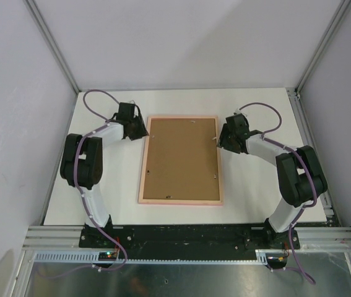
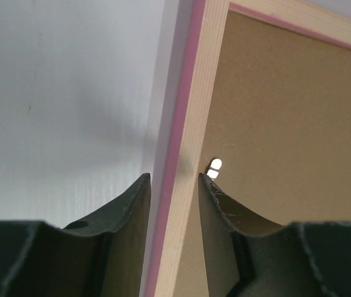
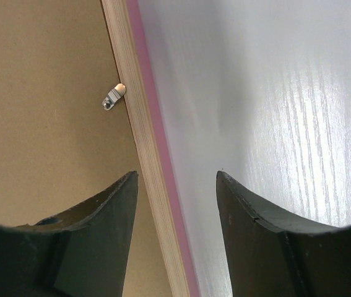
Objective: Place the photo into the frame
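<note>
A thin-railed rectangular picture frame of pale pink light wood lies flat at the middle of a white desk. Its back faces up, so a plain brown backing board fills the opening. Small metal turn clips sit along the inner edge of the rails.

The left arm, white with black joints, rises from its base at the near edge. Its elbow is folded outward, and its forearm reaches forward and inward to the frame's left rail near the far corner. The right arm mirrors that pose and reaches the right rail, also towards the far end.

The left pincer points down and straddles the left rail. One black finger is over bare desk and the other is over the board, just beside a clip. The fingers are only a little wider than the rail, and a sliver of desk shows between the outer finger and the pink edge, so the pincer is released, not clenched.

The right pincer straddles the right rail in the same way. Its fingers stand well apart, with clear gaps on both sides. It is released and holds nothing.
</note>
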